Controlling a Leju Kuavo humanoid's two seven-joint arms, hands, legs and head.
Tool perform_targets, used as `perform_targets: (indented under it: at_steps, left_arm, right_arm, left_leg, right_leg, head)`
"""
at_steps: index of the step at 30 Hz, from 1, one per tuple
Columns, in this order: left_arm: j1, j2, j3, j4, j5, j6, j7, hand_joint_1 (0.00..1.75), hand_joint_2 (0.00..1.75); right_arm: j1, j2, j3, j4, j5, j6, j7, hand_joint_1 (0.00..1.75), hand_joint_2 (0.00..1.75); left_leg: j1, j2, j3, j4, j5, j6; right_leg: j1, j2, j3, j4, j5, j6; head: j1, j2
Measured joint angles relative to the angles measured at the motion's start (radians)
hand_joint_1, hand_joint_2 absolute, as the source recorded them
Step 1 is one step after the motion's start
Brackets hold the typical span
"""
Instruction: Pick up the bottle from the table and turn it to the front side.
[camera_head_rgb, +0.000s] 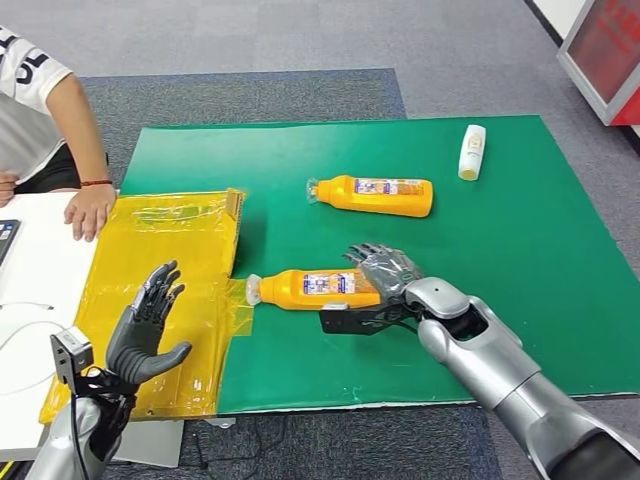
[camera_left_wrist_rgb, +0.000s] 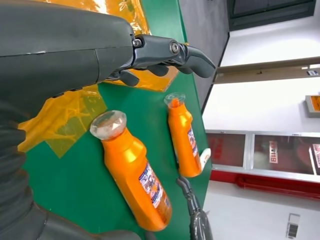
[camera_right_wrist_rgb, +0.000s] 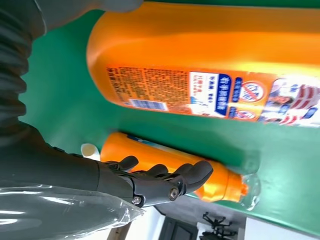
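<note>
One right hand (camera_head_rgb: 381, 272), fingers spread, hovering over near bottle (camera_head_rgb: 317, 288)

I am in an office or lab-like test room. Grey carpet tiles (camera_head_rgb: 453, 50) cover the floor around my desk (camera_head_rgb: 528, 260), which is spread with a green mat. A white desk (camera_head_rgb: 38, 270) touches its left edge, where a person (camera_head_rgb: 45, 110) rests a hand. My left wrist view shows white walls and a red-framed cabinet (camera_left_wrist_rgb: 264, 165).
</note>
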Motion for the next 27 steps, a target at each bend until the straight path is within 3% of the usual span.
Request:
perform_targets:
  at_steps: [17,27]
  left_arm:
    - [-0.025,-0.009,0.0,0.0,-0.008,-0.01,0.015,0.0,1.75]
    - [-0.043,-0.014,-0.001,0.0,-0.006,-0.004,0.016,0.0,1.75]
  right_arm:
    - [-0.059,0.09,0.082,0.107,-0.081,0.041,0.064,0.0,1.75]
    - [-0.095,0.127,0.142,0.171,-0.055,0.077,0.104,0.0,1.75]
  left_leg:
    - [0.0,0.0,0.0,0.0,0.0,0.0]
    - [0.0,0.0,0.0,0.0,0.0,0.0]
  right_leg:
    - [0.0,0.0,0.0,0.0,0.0,0.0]
    - [0.0,0.0,0.0,0.0,0.0,0.0]
  head:
    - [0.0,0.0]
    - [0.0,0.0]
